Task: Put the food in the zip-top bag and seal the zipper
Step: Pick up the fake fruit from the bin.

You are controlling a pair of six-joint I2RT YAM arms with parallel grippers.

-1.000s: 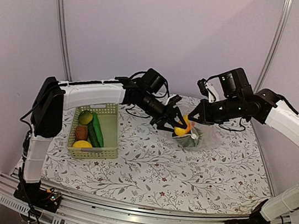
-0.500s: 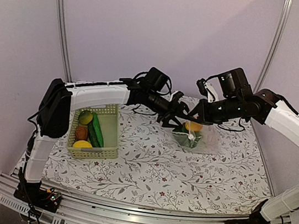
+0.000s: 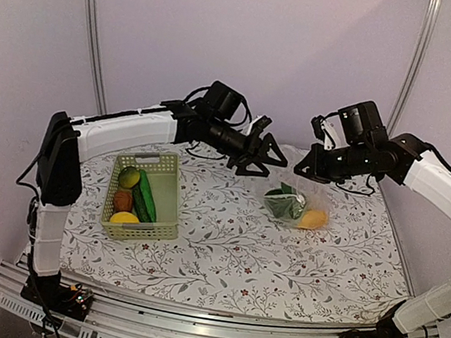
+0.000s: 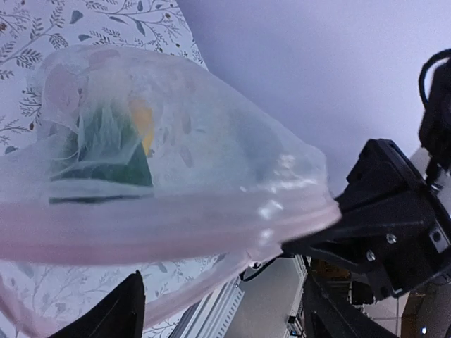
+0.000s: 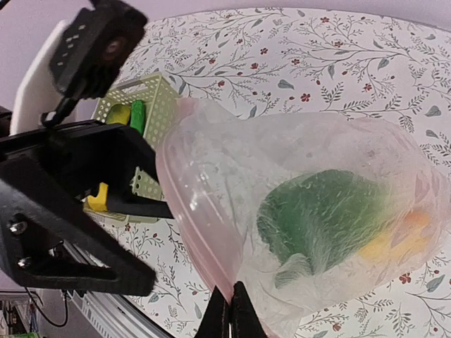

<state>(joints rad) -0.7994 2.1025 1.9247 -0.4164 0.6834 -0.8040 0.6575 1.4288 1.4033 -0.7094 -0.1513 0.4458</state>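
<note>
The clear zip-top bag (image 3: 298, 205) hangs low over the table right of centre, with a dark green piece (image 3: 283, 204) and a yellow-orange piece (image 3: 312, 220) inside. My right gripper (image 3: 303, 170) is shut on the bag's mouth edge. In the right wrist view its fingers (image 5: 229, 318) pinch the pale pink zipper (image 5: 184, 232), with the green food (image 5: 324, 215) behind. My left gripper (image 3: 265, 156) is open and empty just left of the bag's mouth. In the left wrist view the zipper (image 4: 141, 236) runs across in front of its spread fingers (image 4: 120, 313).
A pale green slotted basket (image 3: 164, 202) stands on the left. It holds a yellow-green lemon (image 3: 129, 176), a long cucumber (image 3: 146, 196), a reddish-brown piece (image 3: 123, 200) and a yellow lemon (image 3: 124, 218). A flowered cloth (image 3: 230, 258) covers the table; walls close off the back.
The yellow-orange piece left my left gripper and now lies inside the bag. My left gripper opened and rose. My right gripper shifted slightly right with the bag's edge.
</note>
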